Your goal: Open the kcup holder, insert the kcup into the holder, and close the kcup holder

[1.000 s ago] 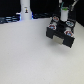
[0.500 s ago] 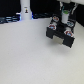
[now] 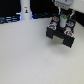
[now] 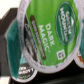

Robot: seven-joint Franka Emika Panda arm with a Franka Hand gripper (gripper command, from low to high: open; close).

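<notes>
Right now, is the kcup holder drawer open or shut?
Open. In the exterior view the kcup holder has its drawer pulled forward, round pod slots exposed, with the gripper above it.

kcup (image 4: 47,30): fills most of the frame, seen lid-on and tilted
lid: green with a white rim, a dark brown band beside the words "DARK MAGIC", a small square code near one edge
second lid (image 4: 22,70): part of a dark, white-rimmed lid showing past the first one's edge
holder (image 4: 10,42): black shape behind the lids
counter (image 4: 62,75): pale surface, blurred
hand: cannot tell
</notes>
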